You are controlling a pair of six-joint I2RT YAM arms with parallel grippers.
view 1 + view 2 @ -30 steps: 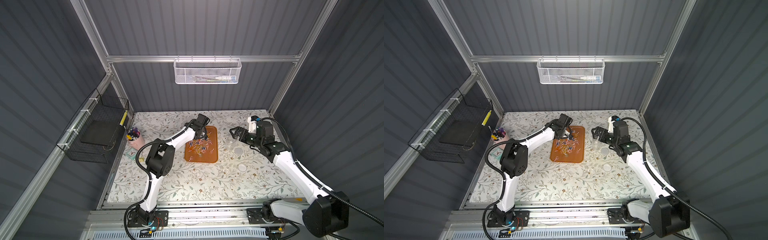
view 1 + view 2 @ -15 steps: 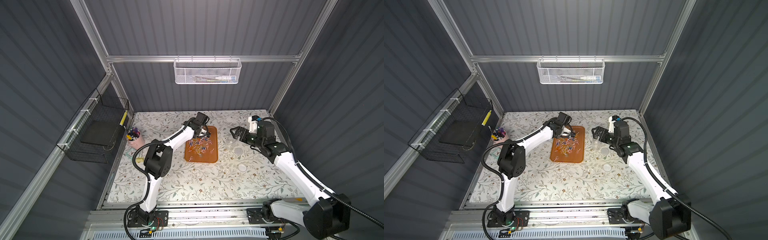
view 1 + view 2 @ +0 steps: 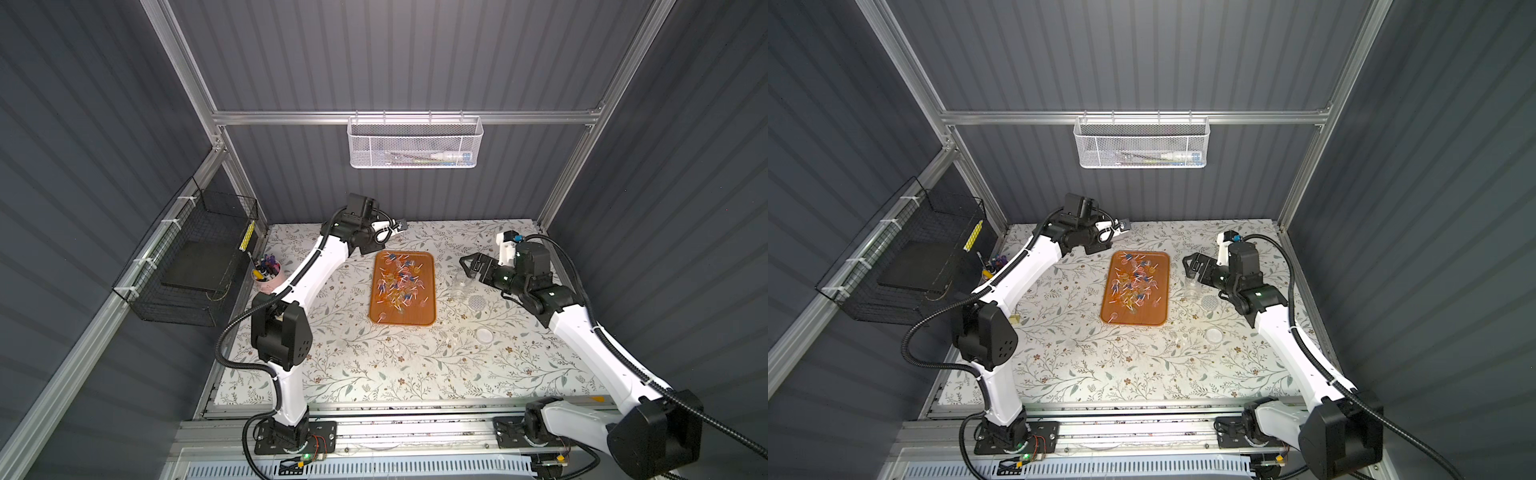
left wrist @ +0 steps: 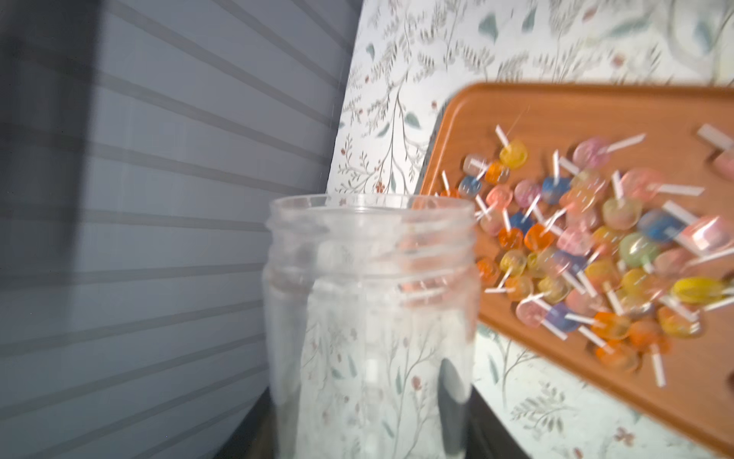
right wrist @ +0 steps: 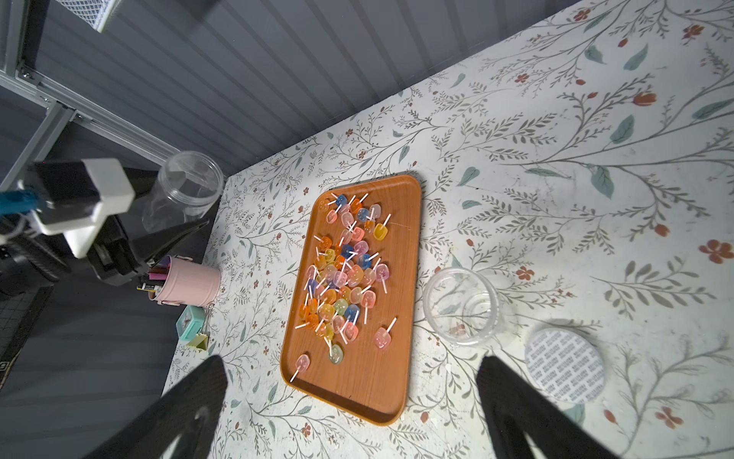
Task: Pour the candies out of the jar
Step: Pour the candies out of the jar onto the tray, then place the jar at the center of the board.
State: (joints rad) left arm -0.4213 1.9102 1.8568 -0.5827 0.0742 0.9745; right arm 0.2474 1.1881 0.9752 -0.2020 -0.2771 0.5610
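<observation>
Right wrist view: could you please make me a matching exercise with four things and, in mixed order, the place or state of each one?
Things:
1. candies
2. left jar
3. right jar
4. pink cup

Places or states:
A. stands open on the table
B. holds pens
C. spread over the tray
D. gripped in the left claw

Pairs: 1-C, 2-D, 3-A, 4-B.

Dark grey ribbed walls [image 3: 415,62] enclose a floral-patterned table [image 3: 374,365]. A white mesh basket [image 3: 415,143] hangs above its far edge; a black wire basket [image 3: 191,270] flanks its left edge.
</observation>
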